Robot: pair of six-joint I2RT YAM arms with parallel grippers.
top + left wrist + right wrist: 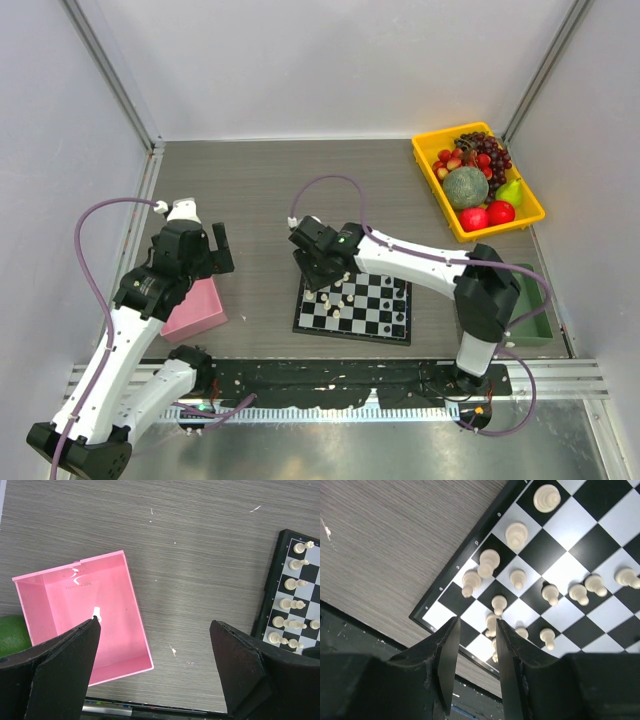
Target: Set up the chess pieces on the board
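The board [350,336] lies in front of the right arm, with several white chess pieces [335,300] on its left squares and a few dark ones [401,292] at its right. My right gripper [322,272] hovers over the board's left side. In the right wrist view the right gripper [476,621] is open a little and empty above a corner of the board [597,542], with a white piece [498,602] just past its fingertips. My left gripper [155,625] is wide open and empty over the table. The board's edge [272,580] shows at its right.
A pink box [195,312] sits under the left arm. In the left wrist view the pink box [115,645] is empty. A yellow fruit tray [428,172] stands at the back right. A green bin [535,325] is at the right.
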